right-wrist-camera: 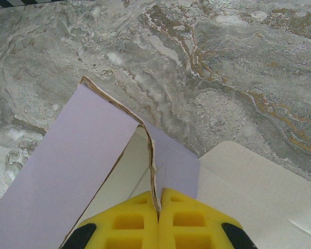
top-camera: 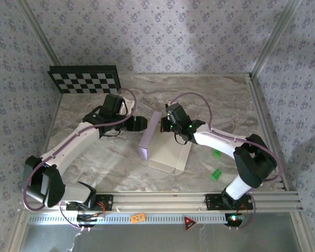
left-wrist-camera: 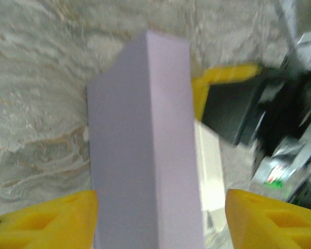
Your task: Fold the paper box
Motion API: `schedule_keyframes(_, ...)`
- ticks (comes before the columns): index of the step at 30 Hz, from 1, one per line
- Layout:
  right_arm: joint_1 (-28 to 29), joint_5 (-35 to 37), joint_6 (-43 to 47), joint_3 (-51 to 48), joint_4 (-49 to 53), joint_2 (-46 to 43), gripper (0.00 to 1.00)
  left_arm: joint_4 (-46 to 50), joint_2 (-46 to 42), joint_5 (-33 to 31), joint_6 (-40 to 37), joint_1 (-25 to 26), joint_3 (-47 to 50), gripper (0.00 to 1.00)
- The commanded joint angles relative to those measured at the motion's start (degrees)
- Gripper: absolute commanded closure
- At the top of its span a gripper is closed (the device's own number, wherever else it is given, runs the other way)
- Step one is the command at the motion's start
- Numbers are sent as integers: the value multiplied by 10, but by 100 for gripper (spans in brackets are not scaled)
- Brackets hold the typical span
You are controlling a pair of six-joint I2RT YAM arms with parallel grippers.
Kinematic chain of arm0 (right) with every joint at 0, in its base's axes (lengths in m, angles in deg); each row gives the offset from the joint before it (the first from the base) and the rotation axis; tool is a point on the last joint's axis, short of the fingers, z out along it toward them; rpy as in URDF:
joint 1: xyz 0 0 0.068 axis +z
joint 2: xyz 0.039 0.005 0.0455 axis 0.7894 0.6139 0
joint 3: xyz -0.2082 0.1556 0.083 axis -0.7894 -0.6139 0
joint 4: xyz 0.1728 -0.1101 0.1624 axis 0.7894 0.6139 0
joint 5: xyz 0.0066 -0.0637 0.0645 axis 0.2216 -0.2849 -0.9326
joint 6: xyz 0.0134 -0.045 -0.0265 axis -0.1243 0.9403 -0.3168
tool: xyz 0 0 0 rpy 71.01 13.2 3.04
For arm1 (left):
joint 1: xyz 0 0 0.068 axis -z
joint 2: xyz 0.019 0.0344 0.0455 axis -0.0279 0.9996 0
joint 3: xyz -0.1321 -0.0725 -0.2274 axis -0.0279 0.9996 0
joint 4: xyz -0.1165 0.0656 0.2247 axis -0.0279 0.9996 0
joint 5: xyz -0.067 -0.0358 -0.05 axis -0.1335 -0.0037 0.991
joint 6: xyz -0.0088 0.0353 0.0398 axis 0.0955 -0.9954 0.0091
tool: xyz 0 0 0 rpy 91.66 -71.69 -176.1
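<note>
Paper box (top-camera: 167, 156) sits mid-table (top-camera: 226, 100), between the two arms and partly folded. One long side wall stands up along its left edge; the rest lies flat on the marble to the right and near side. The long axis runs roughly near-to-far, with the far end leaning a bit right. The wall's lavender outer face points left, toward the left arm.

Left gripper (top-camera: 140, 124) is level with the wall's far end, jaws apart. In the left wrist view the box (left-wrist-camera: 145, 155) wall rises upright between the yellow fingers (left-wrist-camera: 52, 218). There is a clear gap on the right side, and the left side is close or touching, can't tell which. It is not clamped on anything.

Right gripper (top-camera: 164, 125) is at the box's far corner. In the right wrist view its pads (right-wrist-camera: 192, 223) are pressed together on the thin top edge of the box (right-wrist-camera: 88, 155) where two walls meet, with cardboard pinched in the seam.

Checkerboard panel (top-camera: 84, 79) leans at the far-left wall. Two green blocks (top-camera: 216, 175) lie right of the box, well apart from it.
</note>
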Motion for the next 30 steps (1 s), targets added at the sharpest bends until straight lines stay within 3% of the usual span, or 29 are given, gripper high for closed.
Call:
schedule_keyframes(1, 10, -17, -10, -30, 69, 25, 100, -13, 23, -27, 39, -1, -52, 31)
schedule_keyframes(16, 8, -23, -18, -28, 61, 23, 100, 38, 223, -22, 55, 31, -220, 21)
schedule_keyframes(30, 3, -29, -23, -37, 55, 16, 100, 64, 295, -18, 56, 42, -268, 18)
